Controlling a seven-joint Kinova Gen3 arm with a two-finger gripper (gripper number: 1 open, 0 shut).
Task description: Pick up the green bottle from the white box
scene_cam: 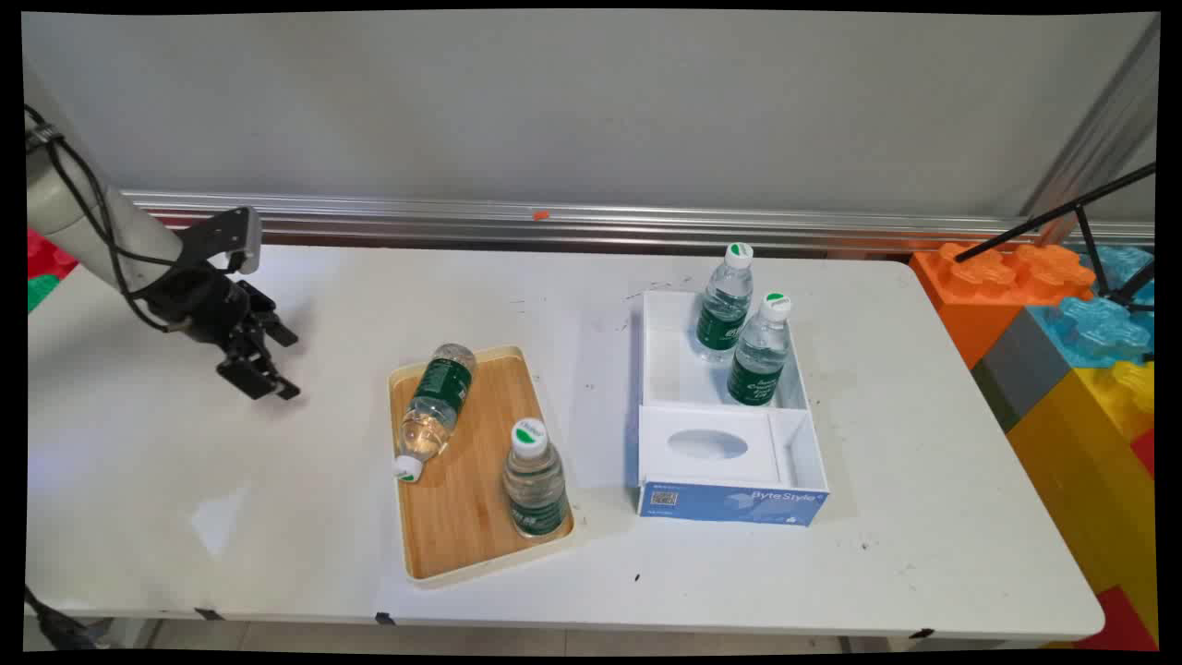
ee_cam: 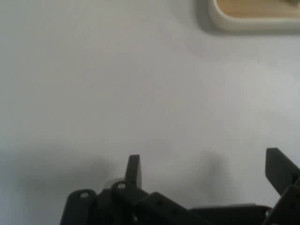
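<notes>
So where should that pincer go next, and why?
Probably rightward, toward the tray. The open pincer is empty above bare table, and the lying bottle on that tray is the nearest thing to it.

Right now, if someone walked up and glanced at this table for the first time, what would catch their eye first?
Probably the wooden tray with a cream rim near the table's middle, carrying one clear water bottle lying on its side and another standing upright. Right of it, an open white-and-blue box holds two more upright bottles. The black two-finger gripper hangs open at the left, holding nothing.
</notes>
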